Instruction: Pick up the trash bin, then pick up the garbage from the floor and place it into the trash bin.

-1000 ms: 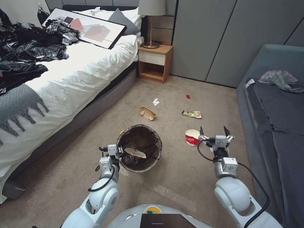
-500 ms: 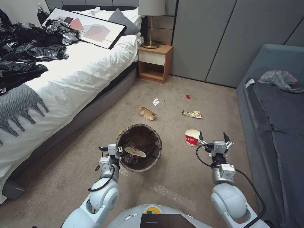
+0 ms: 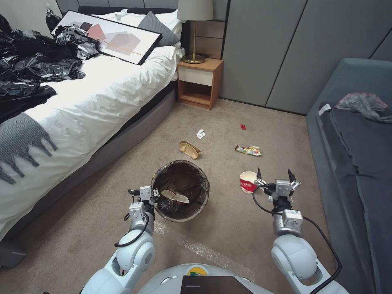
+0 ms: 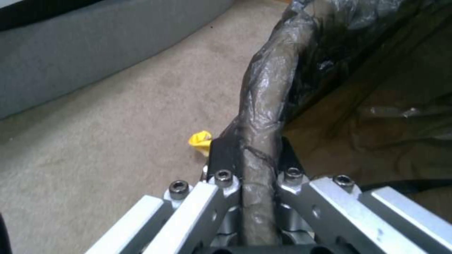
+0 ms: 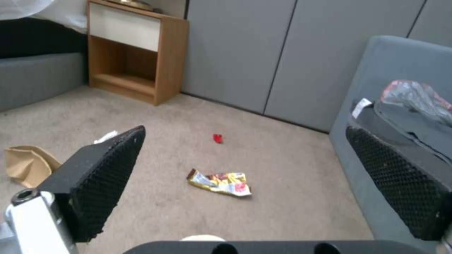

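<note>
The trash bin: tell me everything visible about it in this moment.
The trash bin is a small round bucket lined with a dark brown bag whose wrinkled edge wraps the rim. It is upright, mouth up, on the carpet near the bed. Inside lie a white cup piece and a clear bottle. The left gripper has its jaws clamped on the bagged rim, as the left wrist view confirms.

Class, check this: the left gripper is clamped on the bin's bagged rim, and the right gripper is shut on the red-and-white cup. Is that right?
One error. The right gripper is open beside the red-and-white cup, holding nothing, as the head view shows. The left gripper is indeed clamped on the trash bin rim.
</note>
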Robot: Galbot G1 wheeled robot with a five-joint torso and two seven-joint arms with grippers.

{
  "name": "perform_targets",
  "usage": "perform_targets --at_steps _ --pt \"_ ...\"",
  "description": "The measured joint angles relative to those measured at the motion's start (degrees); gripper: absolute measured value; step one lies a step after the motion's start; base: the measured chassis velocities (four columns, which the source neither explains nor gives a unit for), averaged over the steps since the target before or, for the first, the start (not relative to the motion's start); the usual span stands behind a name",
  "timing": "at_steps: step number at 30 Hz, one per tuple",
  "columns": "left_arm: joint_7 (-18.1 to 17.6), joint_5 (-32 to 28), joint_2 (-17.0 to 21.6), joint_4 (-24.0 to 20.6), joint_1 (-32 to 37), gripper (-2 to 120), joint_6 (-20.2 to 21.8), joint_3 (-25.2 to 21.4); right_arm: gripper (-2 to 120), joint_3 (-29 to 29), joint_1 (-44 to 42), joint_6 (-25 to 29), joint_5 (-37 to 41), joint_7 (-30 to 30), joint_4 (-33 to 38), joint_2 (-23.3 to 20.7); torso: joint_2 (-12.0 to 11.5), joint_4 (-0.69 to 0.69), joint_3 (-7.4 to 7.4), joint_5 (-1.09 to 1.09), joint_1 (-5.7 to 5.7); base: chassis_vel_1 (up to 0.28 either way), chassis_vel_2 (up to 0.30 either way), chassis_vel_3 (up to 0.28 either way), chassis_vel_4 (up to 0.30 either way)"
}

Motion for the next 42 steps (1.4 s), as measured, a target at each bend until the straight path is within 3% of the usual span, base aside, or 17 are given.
perform_targets --at_steps 42 --pt "0.03 -0.01 0.1 -0.08 0.03 3 0.08 0.38 100 -0.6 0.78 -0.56 0.08 0.23 0.39 0.11 0.0 0.0 -0.01 0.0 0.0 -0.076 0.071 0.074 -0.076"
